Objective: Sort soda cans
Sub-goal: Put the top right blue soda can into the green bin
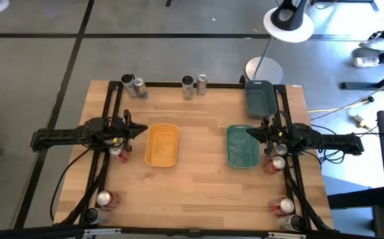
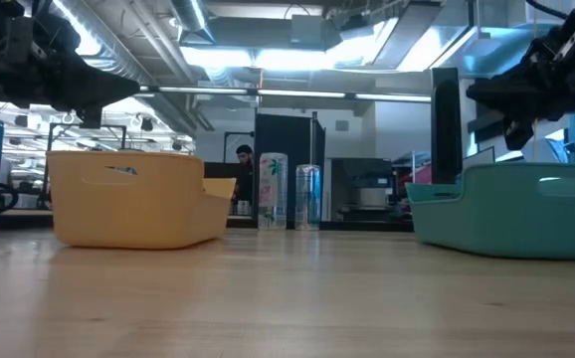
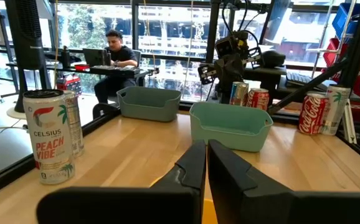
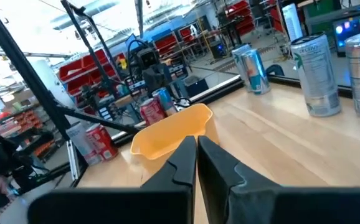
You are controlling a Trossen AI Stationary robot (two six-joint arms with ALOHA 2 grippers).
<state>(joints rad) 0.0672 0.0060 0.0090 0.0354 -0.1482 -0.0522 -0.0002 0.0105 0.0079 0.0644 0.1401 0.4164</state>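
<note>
Left gripper [image 1: 141, 131] pinched together, empty, hovering just left of yellow tray [image 1: 161, 145]. Soda cans [image 1: 194, 85] standing along far edge, more by both side rails and near corners. Teal tray [image 1: 240, 147] right of centre. Right gripper [image 1: 250, 133] likewise closed, empty, above teal tray's right edge.

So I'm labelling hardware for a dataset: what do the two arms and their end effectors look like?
Both are matte black, jointed arms with dark cables running along them. The left end effector and the right end effector each have two flat, angular black fingers. No markings are visible.
</note>
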